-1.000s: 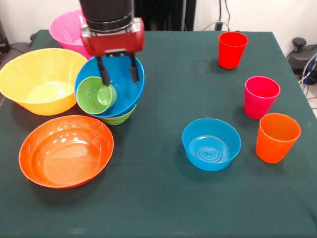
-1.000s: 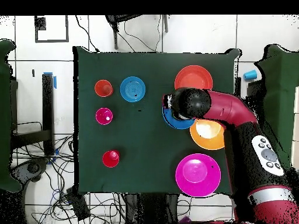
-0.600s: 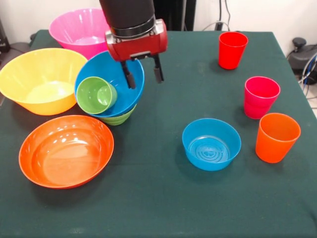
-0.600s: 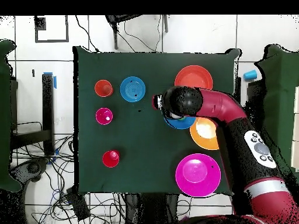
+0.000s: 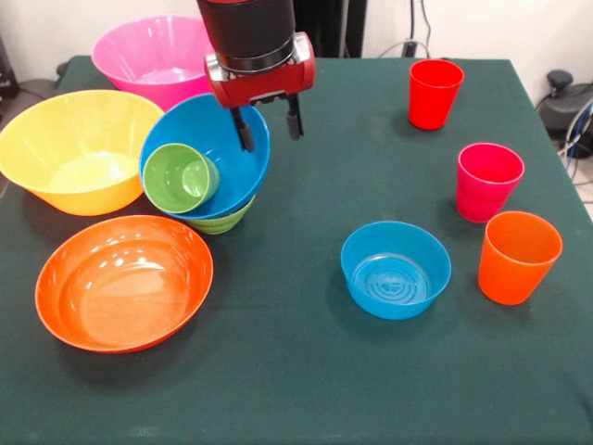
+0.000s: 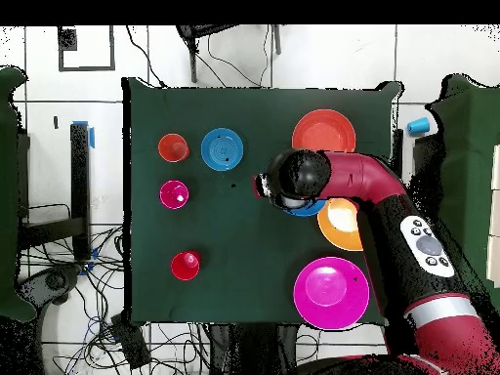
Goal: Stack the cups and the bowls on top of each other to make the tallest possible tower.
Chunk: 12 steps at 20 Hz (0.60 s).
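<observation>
Front view, gripper: the gripper (image 5: 270, 129) hangs empty with its two fingers spread wide, above the far right rim of the blue bowl (image 5: 227, 139).
Front view, tower: the blue bowl sits tilted on a small green bowl (image 5: 220, 222), and a green cup (image 5: 181, 178) lies on its side inside the blue bowl, below and left of the gripper, apart from it.
Front view, loose pieces: right of the blue bowl stand the small blue bowl (image 5: 396, 270), orange cup (image 5: 518, 257), pink cup (image 5: 487, 182) and red cup (image 5: 434, 93); left of it the yellow bowl (image 5: 78, 151), beyond it the pink bowl (image 5: 150, 56), in front of it the orange bowl (image 5: 122, 282).
Handling: the pieces look light, stiff, glossy and likely slippery; a cup's thin rim seems the best place to pinch.
Overhead view, gripper: the arm (image 6: 376, 195) covers most of the blue bowl (image 6: 305, 207), and the fingers cannot be made out.
Overhead view, cups: the red cup (image 6: 186, 265), pink cup (image 6: 174, 193) and orange cup (image 6: 173, 147) stand well apart from the blue bowl, across the table (image 6: 244, 254).
</observation>
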Motion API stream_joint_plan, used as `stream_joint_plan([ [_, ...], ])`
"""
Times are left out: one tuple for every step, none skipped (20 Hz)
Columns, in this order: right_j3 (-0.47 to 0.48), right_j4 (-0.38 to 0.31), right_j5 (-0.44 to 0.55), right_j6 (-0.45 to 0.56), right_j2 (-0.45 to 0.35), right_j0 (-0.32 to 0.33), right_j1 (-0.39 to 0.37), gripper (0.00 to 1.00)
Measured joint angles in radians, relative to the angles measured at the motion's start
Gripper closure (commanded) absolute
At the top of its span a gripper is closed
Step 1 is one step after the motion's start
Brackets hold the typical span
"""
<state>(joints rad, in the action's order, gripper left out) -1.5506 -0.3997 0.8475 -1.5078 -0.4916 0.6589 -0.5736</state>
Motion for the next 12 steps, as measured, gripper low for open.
stream_joint_plan([
  [0.001,-0.006,0.002,0.000,0.000,0.000,0.000,0.00],
  [0.002,-0.011,0.003,0.000,0.000,0.000,0.000,0.00],
  [0.003,-0.018,0.003,0.000,0.000,0.000,0.000,0.00],
  [0.005,-0.028,0.003,0.000,0.000,0.000,0.000,0.00],
  [0.008,-0.038,0.003,0.000,0.000,-0.001,0.000,0.00],
  [0.010,-0.046,0.003,0.000,0.000,-0.001,0.000,0.00],
  [0.012,-0.053,0.003,0.000,0.000,-0.001,0.000,0.00],
  [0.013,-0.059,0.003,0.000,-0.001,-0.001,0.000,0.00],
  [0.015,-0.069,0.003,0.000,-0.002,-0.001,-0.001,0.00],
  [0.015,-0.074,0.003,0.000,-0.002,-0.001,-0.001,0.00],
  [0.015,-0.084,0.003,0.000,-0.004,-0.001,-0.003,0.00],
  [0.015,-0.093,0.003,0.000,-0.006,-0.001,-0.006,0.00],
])
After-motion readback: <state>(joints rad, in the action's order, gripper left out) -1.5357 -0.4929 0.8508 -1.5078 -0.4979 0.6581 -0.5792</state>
